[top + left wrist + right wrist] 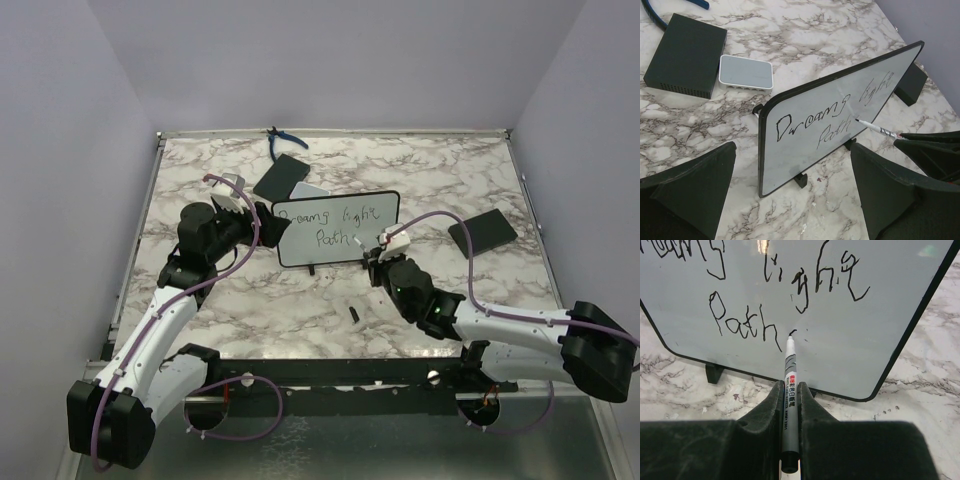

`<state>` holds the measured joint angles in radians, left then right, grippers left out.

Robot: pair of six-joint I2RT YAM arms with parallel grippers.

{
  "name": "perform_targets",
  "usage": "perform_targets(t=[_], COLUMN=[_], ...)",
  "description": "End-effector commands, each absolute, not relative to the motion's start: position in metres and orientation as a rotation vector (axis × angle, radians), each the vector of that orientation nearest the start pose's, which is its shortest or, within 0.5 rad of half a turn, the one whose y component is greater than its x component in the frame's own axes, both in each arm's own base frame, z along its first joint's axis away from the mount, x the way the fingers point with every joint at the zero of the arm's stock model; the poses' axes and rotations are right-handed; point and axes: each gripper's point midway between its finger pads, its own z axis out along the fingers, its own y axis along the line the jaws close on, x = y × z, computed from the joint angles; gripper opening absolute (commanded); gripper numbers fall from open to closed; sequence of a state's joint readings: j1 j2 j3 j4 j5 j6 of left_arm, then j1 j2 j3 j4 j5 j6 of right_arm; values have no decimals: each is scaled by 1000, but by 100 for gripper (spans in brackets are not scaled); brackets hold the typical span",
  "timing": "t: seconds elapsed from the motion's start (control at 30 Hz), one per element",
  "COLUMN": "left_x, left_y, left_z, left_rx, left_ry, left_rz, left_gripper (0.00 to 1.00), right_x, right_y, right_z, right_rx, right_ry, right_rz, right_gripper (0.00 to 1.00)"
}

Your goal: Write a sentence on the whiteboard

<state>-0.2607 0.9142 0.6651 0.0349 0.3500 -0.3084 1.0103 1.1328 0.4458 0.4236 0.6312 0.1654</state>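
Right wrist view, close up: the whiteboard (880,315) stands upright on small black feet, and the sentence (745,325) on it runs in thin dark handwriting over two lines, "Dreams light" above and "Path" below. A short stroke sits just after the h, where the tip of a white marker pen (789,370) meets the board. The right gripper (790,388) is clamped on that pen's barrel, with the pen pointing straight ahead between its two black fingers. From above, the board sits near the middle of the marble-patterned table (450,180), with its face turned toward the arms. The left gripper (792,147) is spread wide at the board's left end, one finger on each side of the edge, gripping nothing. Behind the board lie a flat black box (685,55) and, just beside it, a small grey-white box (746,72). Blue-handled pliers (285,140) rest at the far edge, and another black rectangle (482,231) lies to the right. A tiny dark piece (354,313), possibly the pen's cap, lies in front of the board.
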Motion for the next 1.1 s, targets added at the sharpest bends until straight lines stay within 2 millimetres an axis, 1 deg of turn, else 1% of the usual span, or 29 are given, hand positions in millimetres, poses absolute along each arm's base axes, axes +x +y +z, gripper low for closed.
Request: perform_targets(t=[0.0, 0.2, 0.4, 0.53, 0.87, 1.07], left_x=[302, 302, 302, 301, 301, 301], left_y=[-152, -152, -152, -153, -153, -153], left_z=[232, 232, 232, 232, 232, 232], left_rx=[220, 220, 221, 221, 220, 221], left_ry=[1808, 1807, 1807, 1808, 1809, 1808], left_rz=[-705, -705, -705, -709, -711, -714], left_gripper=[97, 97, 97, 97, 97, 97], right_x=[266, 265, 263, 261, 259, 260], right_y=[239, 237, 225, 220, 217, 222], right_z=[148, 142, 142, 138, 127, 121], right_rx=[-324, -324, -288, -279, -272, -296], right_ry=[1758, 1775, 1779, 1794, 1820, 1834], right_rz=[277, 269, 241, 228, 219, 220], right_gripper=[1, 1, 1, 1, 1, 1])
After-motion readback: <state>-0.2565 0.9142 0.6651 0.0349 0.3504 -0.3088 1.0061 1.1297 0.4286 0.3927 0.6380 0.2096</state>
